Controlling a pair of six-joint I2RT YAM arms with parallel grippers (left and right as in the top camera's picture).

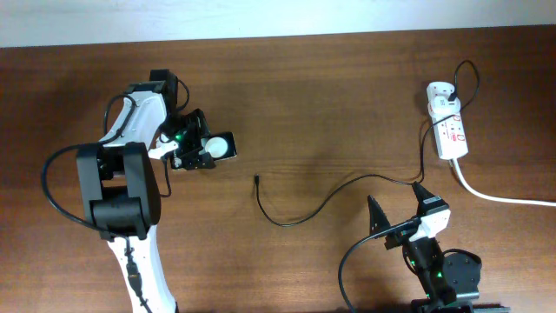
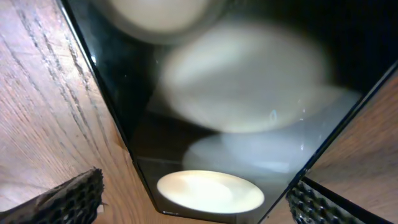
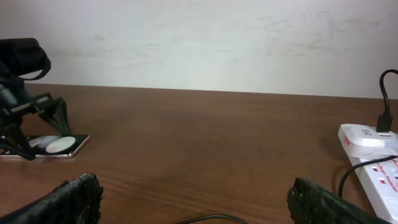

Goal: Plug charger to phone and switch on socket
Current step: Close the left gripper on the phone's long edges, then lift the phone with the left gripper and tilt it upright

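Observation:
The black phone [image 1: 221,146] lies on the table at the left, with a white round blob on its face. My left gripper [image 1: 188,149] is low over its left end. In the left wrist view the phone [image 2: 249,93] fills the frame between the open fingers [image 2: 196,202]; the left finger stands clear of its edge. The charger's black cable [image 1: 339,193] runs from the white adapter [image 1: 440,94] to its plug tip [image 1: 257,180], which lies loose mid-table. The adapter sits in the white socket strip [image 1: 452,136]. My right gripper [image 1: 401,210] is open and empty, just below the cable.
The strip's thick white cord [image 1: 504,198] runs off the right edge. In the right wrist view the phone [image 3: 57,145] lies far left under the left gripper, and the strip [image 3: 380,175] is at right. A pale wall stands behind the table's far edge.

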